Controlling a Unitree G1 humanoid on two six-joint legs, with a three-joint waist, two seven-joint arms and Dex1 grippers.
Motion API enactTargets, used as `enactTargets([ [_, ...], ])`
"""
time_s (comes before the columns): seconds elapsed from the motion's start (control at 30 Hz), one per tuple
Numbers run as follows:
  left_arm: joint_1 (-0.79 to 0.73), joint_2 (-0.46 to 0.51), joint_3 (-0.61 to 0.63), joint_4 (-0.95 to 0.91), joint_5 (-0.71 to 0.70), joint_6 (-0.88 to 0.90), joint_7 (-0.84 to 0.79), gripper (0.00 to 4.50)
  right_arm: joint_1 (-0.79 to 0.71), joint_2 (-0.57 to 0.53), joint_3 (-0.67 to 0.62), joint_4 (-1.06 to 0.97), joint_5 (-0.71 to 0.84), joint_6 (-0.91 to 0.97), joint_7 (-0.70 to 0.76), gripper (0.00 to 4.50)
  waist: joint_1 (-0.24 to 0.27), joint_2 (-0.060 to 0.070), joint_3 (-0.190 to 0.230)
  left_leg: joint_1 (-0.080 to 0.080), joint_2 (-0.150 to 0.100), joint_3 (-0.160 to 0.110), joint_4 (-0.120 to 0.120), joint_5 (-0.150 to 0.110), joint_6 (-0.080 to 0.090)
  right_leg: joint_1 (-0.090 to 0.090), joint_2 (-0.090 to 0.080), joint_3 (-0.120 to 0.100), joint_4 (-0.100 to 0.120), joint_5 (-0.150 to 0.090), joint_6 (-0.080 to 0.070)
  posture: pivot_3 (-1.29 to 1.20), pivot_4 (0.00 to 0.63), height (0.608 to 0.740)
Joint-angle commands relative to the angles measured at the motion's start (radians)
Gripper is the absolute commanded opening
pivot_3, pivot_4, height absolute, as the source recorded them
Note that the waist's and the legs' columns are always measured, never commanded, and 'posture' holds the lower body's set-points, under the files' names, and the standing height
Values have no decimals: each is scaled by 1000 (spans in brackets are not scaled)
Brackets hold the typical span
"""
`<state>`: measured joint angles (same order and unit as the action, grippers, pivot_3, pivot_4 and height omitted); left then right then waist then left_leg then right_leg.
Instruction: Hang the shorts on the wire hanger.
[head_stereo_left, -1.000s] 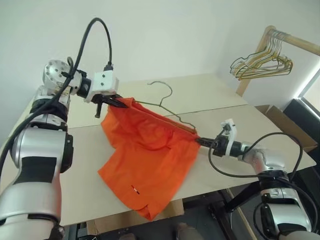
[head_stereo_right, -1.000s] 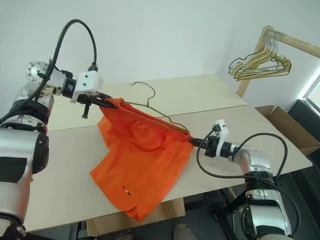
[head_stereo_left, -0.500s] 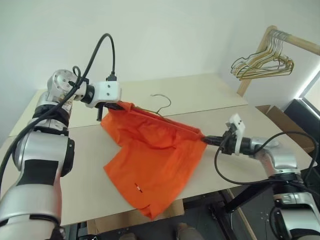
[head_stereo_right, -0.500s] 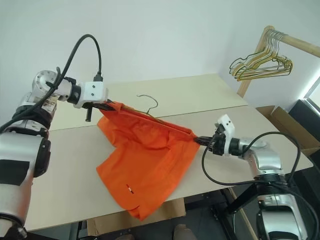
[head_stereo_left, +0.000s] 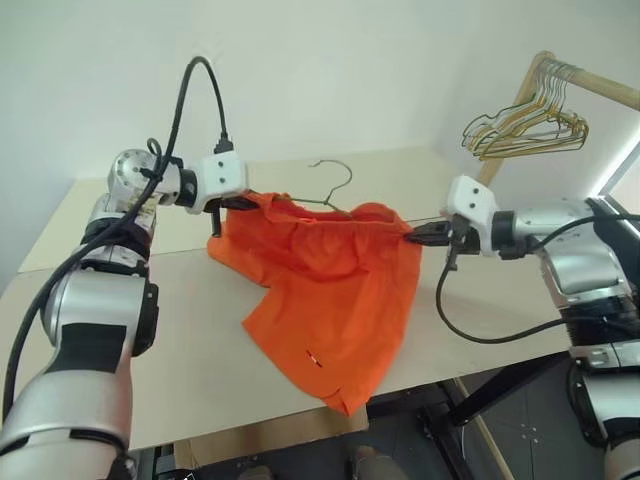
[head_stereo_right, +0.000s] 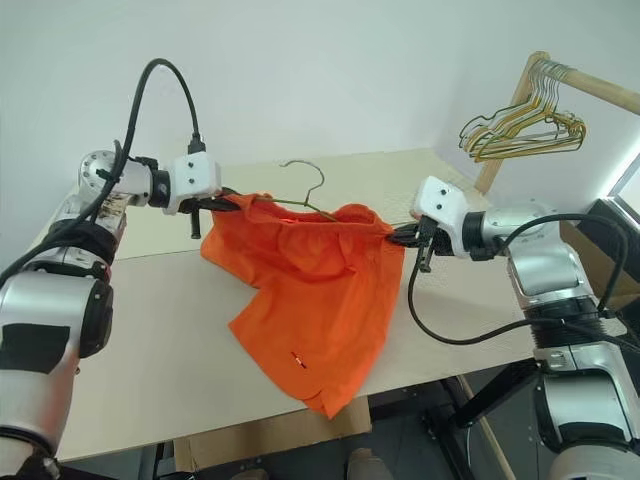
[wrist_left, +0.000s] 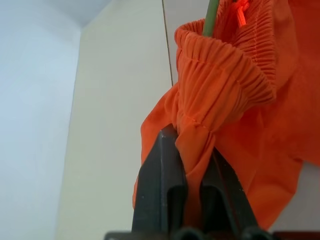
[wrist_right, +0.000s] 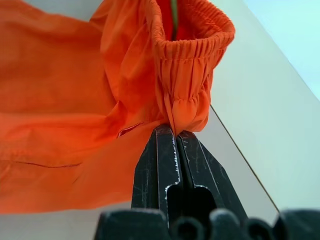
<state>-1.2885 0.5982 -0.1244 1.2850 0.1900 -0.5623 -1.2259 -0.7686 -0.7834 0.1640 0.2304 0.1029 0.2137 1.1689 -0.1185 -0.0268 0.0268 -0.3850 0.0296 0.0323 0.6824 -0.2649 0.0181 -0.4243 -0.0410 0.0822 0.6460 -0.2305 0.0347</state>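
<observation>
left gripper (head_stereo_left: 247, 203): clamped on shorts (head_stereo_left: 335, 285) waistband, mid-left | right gripper (head_stereo_left: 418, 236): clamped on waistband, mid-right | wire hanger (head_stereo_left: 331, 189): hook above shorts

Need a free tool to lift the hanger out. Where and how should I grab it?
Take the wire hanger by its curved hook, coming from the table's far side. It is the one bare part, sticking up above the shorts; the rest runs inside the waistband that the left tool and right tool pinch.
</observation>
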Motion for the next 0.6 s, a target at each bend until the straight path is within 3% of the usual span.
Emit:
enactTargets([
  [0.03, 0, -3, 51, -37, -62, 23, -19, 0, -60, 23, -16, 40, -33, -81, -48, 43, -1, 0, 0, 0, 0, 0, 0, 0, 0, 0, 0, 0, 0, 0, 0, -47, 0, 740],
  [0.23, 43, 5, 6, -52, -7, -9, 35, 0, -62, 34, -39, 32, -17, -206, -31, 43, 0, 0, 0, 1, 0, 0, 0, 0, 0, 0, 0, 0, 1, 0, 0, -41, 0, 740],
  [0.4, 44, -23, 46, -55, -53, 9, 35, 0, -72, 34, -23, 41, -36, -252, -21, 43, 2, 0, 0, 1, 0, 0, 0, 0, 0, 0, -1, 0, 1, 0, 0, -45, 0, 740],
  [0.5, 40, -36, 74, -57, -86, 19, 19, 0, -80, 32, -12, 54, -44, -262, -4, 745, 4, 0, 0, 1, 0, 0, 0, 0, 0, 0, -1, 0, 1, 0, 0, -48, 0, 740],
  [0.6, 43, -37, 80, -63, -99, 14, -10, 0, -102, 36, 8, 101, -120, -322, -69, 1789, 1, 0, 0, 1, 0, 0, 0, 0, 0, 0, -1, 0, 1, 0, 0, -49, 0, 740],
])
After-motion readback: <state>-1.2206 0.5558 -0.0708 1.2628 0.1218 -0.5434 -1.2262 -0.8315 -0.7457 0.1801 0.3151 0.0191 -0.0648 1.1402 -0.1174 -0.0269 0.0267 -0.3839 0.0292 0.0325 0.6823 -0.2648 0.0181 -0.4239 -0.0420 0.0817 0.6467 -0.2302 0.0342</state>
